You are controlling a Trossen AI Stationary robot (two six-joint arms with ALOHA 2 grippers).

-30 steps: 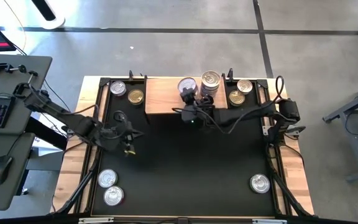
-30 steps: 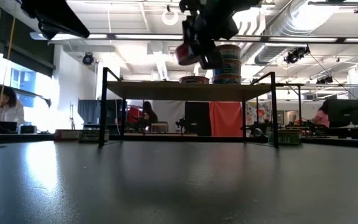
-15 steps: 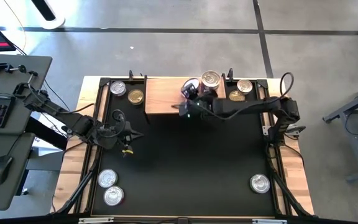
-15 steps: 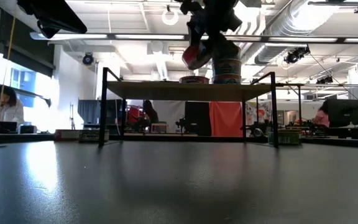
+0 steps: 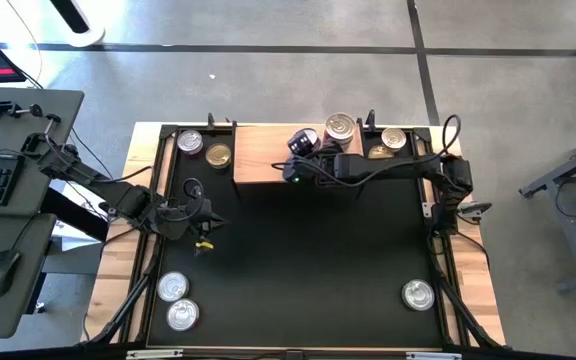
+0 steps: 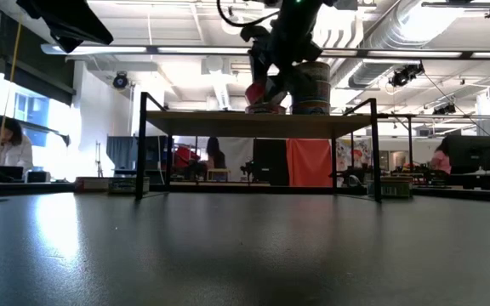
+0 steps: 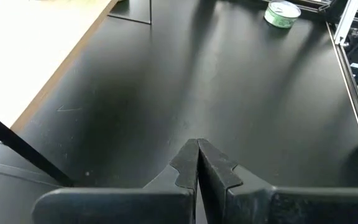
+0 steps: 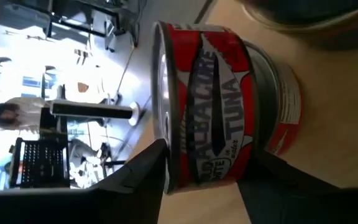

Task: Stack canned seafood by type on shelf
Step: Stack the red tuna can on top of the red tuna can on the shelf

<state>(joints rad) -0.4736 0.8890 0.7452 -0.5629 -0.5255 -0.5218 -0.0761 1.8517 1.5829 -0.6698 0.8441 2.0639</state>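
1. Over the shelf [image 5: 268, 150], my right hand [image 5: 306, 148] sets a red tuna can [image 8: 210, 106] on another red one; fingers look still closed around it. Align rims, then release.
2. Left hand [image 7: 197, 163]: shut, idle, 9 o'clock on the worktop.
3. Loose cans: three, 5–7 o'clock.

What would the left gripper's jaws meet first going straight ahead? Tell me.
Nothing close: the left gripper, jaws shut, faces bare black mat. The green-labelled can sits off to one side, probably beside that line.

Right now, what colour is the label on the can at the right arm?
Red label, seen best in the right wrist view.
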